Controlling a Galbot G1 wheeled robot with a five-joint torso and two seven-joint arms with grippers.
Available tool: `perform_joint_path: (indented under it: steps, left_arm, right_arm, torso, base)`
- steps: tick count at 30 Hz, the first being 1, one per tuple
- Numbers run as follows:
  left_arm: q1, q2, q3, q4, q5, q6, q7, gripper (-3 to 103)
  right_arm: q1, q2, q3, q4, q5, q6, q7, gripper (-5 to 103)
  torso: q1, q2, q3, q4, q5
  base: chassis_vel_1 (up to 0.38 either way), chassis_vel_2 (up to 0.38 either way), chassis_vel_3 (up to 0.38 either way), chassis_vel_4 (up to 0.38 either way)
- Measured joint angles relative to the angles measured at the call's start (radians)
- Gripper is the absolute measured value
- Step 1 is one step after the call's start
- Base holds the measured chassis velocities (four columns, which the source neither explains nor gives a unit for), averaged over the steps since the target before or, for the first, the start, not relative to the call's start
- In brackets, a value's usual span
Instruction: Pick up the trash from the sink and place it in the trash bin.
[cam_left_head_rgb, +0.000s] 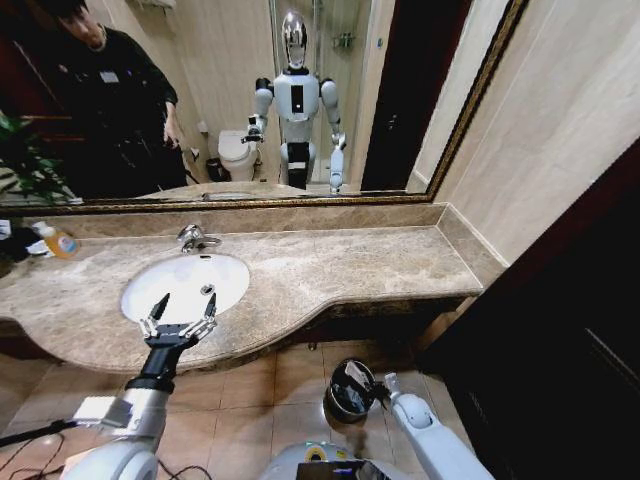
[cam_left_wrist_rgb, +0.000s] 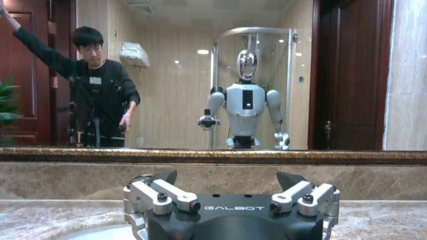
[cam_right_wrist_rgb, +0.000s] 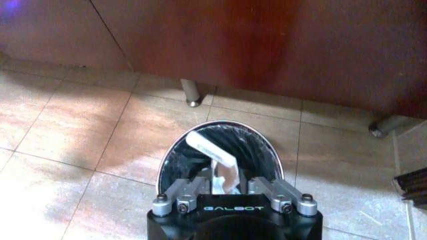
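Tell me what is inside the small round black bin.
Inside the small round black bin lies a white sachet. The right gripper, hanging above with its jaws close together, covers the rest.

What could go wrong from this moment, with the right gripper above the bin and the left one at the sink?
1. The right gripper is opening above a white packet in the trash bin. The gripper might catch on the rim and tip the bin over on the floor tiles.
2. The left gripper hangs open over the front edge of the sink. Going down here, it could strike the marble counter.
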Motion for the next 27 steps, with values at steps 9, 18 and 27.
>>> perform_joint_path:
  steps: [9, 18, 27]
  left_arm:
    - [0.000, 0.000, 0.000, 0.000, 0.000, 0.000, 0.000, 100]
    - [0.000, 0.000, 0.000, 0.000, 0.000, 0.000, 0.000, 100]
    - [0.000, 0.000, 0.000, 0.000, 0.000, 0.000, 0.000, 100]
  right_arm:
    - [0.002, -0.002, -0.001, 0.004, -0.001, 0.004, 0.000, 55]
    - [-0.003, -0.008, 0.001, 0.011, -0.002, 0.008, 0.002, 88]
    - [-0.008, -0.008, 0.003, 0.017, 0.000, 0.009, 0.003, 100]
  torso:
    - [0.000, 0.000, 0.000, 0.0000, 0.0000]
    - [0.000, 0.000, 0.000, 0.0000, 0.0000]
    - [0.000, 0.000, 0.000, 0.0000, 0.0000]
  base:
    - [0.000, 0.000, 0.000, 0.000]
    - [0.000, 0.000, 0.000, 0.000]
    - [0.000, 0.000, 0.000, 0.000]
